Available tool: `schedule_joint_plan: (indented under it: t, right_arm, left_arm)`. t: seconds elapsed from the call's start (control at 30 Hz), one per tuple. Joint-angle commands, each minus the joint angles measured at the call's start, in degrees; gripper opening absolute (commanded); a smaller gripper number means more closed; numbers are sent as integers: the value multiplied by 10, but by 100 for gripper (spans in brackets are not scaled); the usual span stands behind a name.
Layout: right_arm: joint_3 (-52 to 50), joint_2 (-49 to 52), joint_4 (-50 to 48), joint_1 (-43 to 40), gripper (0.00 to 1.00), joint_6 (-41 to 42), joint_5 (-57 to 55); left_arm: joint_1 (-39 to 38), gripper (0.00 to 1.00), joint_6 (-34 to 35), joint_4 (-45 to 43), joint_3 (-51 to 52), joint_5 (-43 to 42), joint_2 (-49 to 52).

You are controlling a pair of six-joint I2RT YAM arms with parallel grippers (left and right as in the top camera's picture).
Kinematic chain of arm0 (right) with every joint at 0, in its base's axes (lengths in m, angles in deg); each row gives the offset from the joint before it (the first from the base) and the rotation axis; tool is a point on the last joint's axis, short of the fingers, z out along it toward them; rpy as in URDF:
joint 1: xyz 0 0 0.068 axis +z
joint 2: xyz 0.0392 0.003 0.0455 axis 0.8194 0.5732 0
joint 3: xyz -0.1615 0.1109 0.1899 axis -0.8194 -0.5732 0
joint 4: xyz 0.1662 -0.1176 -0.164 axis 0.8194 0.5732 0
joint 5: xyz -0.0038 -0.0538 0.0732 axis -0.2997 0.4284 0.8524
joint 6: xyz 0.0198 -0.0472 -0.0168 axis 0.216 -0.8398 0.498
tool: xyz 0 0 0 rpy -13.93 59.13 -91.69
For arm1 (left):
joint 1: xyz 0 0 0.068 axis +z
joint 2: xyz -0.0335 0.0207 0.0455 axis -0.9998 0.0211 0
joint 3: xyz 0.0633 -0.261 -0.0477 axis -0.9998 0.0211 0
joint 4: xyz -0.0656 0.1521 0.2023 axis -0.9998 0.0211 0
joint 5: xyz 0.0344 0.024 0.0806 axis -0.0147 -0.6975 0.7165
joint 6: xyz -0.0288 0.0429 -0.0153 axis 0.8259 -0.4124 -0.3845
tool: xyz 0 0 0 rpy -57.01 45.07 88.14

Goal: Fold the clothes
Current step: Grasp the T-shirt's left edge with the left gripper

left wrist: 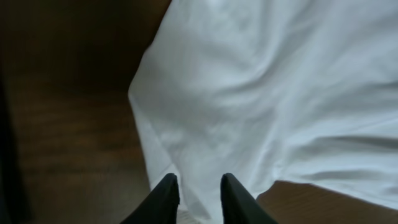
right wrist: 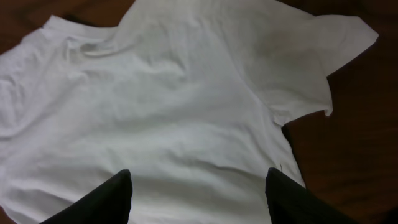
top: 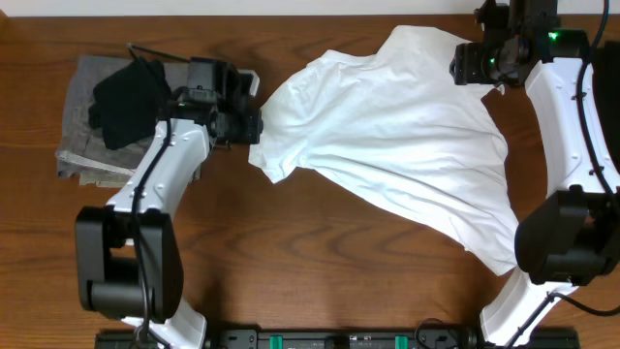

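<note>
While the T-shirt [top: 387,126] lies rumpled across the table [top: 320,281], let's take it from the near edge outward. Nearest us, at about five o'clock, one end of the white cloth trails down toward the right arm's base, and the arm cuts off its last corner.

Further out, at the shirt's nine o'clock edge, the left gripper [left wrist: 198,186] hovers well above the fabric. Its jaws stand narrow with white cloth showing between them. It hasn't bitten.

Off at nine o'clock on the table sits a grey folded cloth [top: 77,126] with a black garment [top: 126,97] on top, apart from the shirt.

Farthest out, at one o'clock, the right gripper [right wrist: 199,180] hovers over the shirt, fingers spread wide, grasping nothing. A sleeve [right wrist: 323,56] fans out beyond it.

Now the danger. If a left pinch takes only one thin layer, or just the very edge, a pull could slip free or drag the whole shirt into a worse bunch. With the right side unheld, nothing anchors it.

Hard to read: where the fingertips would meet the cloth is at the very bottom of the wrist view, the wood there is dark and blurred, and the shirt's underside is hidden entirely.
</note>
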Motion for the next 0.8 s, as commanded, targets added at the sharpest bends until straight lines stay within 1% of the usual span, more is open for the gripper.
schedule_joint_plan:
  t: [0.0,0.07,0.2,0.6,0.67,0.7,0.77]
  right_arm:
    - [2,13,3,-9,68,-20,-2]
    - [2,14,3,-9,68,-20,-2]
    - [2,14,3,-9,70,-20,-2]
    - [1,14,5,-9,73,-20,-2]
    - [1,14,5,-9,73,-20,-2]
    - [1,14,5,-9,73,-20,-2]
    - [1,14,5,-9,73,-20,-2]
  left_arm:
    - [1,21,9,22,-5,56,13]
    - [1,19,9,38,-5,74,13]
    - [1,19,8,57,-3,108,13]
    - [-2,22,19,51,38,105,27]
    - [-3,37,22,50,39,105,32]
    - [-4,43,31,49,39,105,35]
    - [-5,46,47,49,39,105,39]
